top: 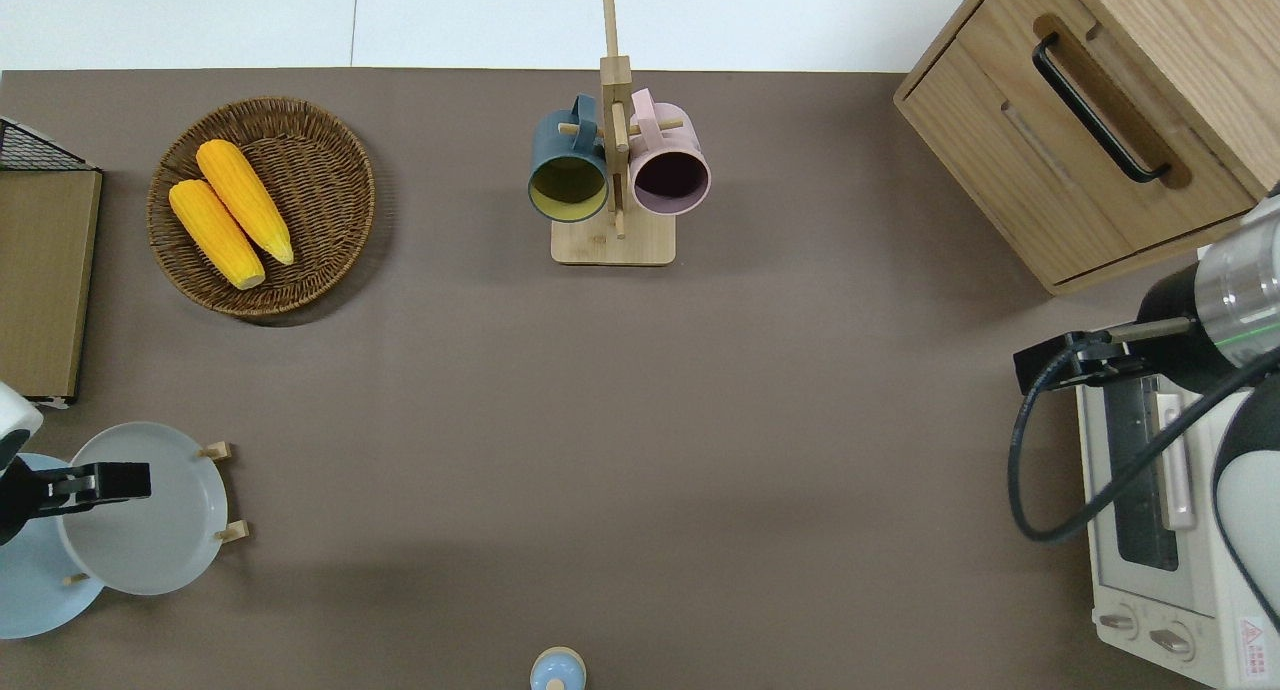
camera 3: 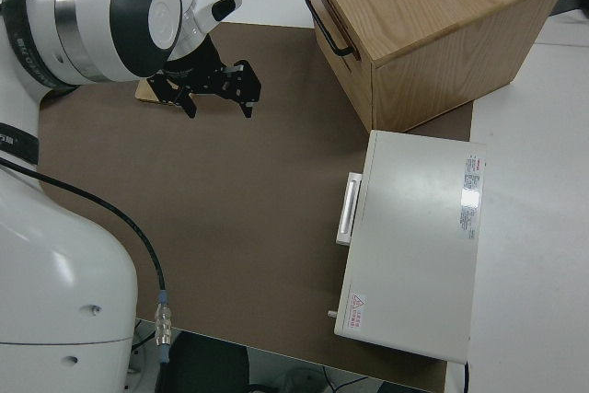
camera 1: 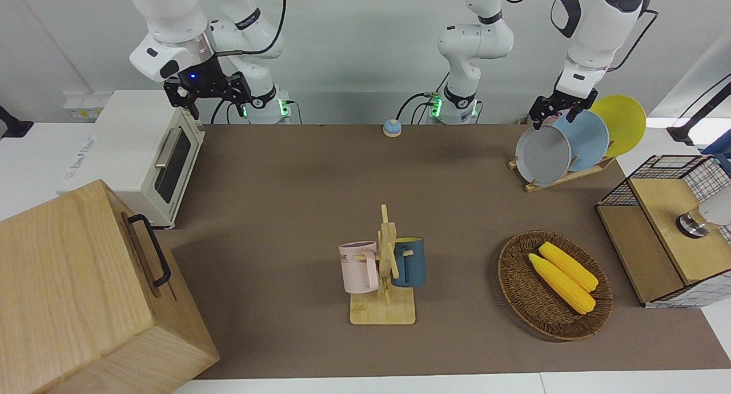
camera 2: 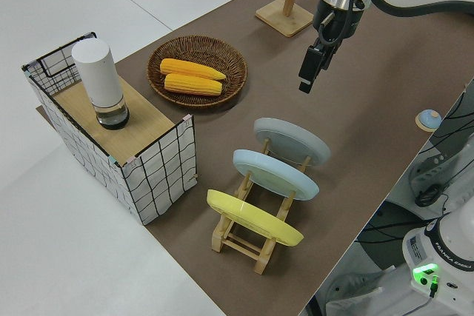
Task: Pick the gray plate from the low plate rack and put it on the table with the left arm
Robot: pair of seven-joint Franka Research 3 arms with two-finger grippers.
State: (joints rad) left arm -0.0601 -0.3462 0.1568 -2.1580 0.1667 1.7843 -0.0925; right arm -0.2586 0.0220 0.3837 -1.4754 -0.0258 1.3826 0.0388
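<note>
The gray plate (camera 1: 541,155) stands tilted in the low plate rack (camera 1: 549,183) at the left arm's end of the table (camera 1: 297,200); it is the plate nearest the table's middle. It also shows in the overhead view (top: 150,535) and the left side view (camera 2: 292,140). My left gripper (camera 1: 555,115) is open and empty, hanging over the gray plate's upper rim, as the overhead view (top: 100,481) shows. It is apart from the plate in the left side view (camera 2: 309,72). My right arm is parked, its gripper (camera 3: 218,106) open.
A sky-blue plate (camera 1: 588,138) and a yellow plate (camera 1: 621,123) stand in the same rack. A wicker basket (camera 1: 517,291) with corn, a mug tree (camera 1: 385,268), a wire-sided shelf (camera 1: 657,234), a toaster oven (camera 1: 143,148), a wooden cabinet (camera 1: 80,291) and a small bell (camera 1: 392,128) are on the table.
</note>
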